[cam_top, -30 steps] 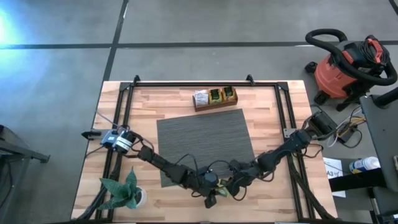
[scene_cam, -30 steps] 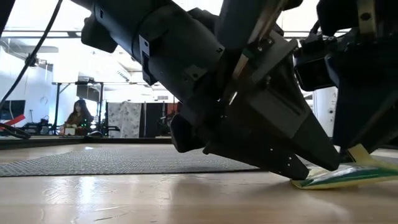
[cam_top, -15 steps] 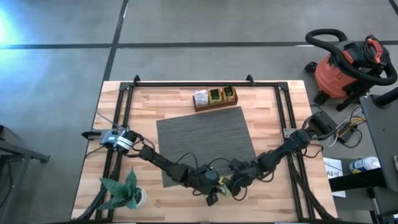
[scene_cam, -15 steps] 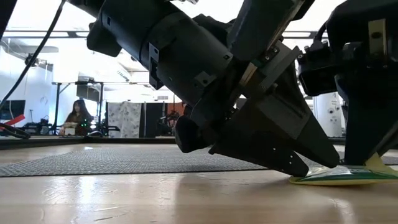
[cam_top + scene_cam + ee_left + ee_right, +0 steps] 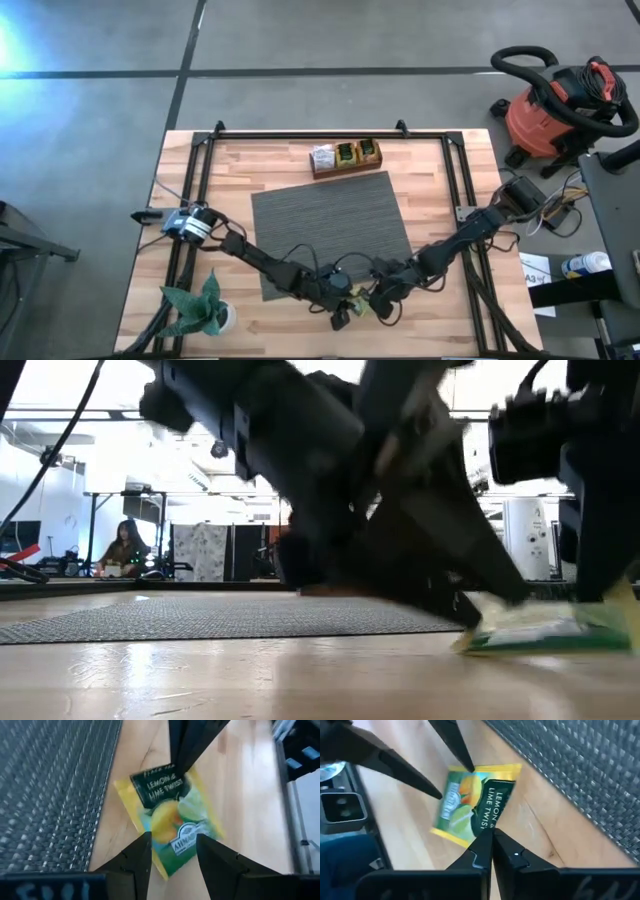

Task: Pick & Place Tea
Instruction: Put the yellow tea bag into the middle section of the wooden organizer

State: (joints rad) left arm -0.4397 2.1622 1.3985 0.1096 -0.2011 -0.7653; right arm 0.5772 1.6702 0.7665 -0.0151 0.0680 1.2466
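Fingertips of your right gripper (image 5: 489,840) pinch one edge of the yellow tea packet (image 5: 472,802). Your left gripper (image 5: 172,847) straddles its opposite edge, fingers parted. Packet lies on bare table (image 5: 440,190) beside the grey mat (image 5: 330,225).

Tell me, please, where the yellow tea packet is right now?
The yellow packet lies on the bare wood at the table's near edge, just off the mat, between the left hand and right hand.
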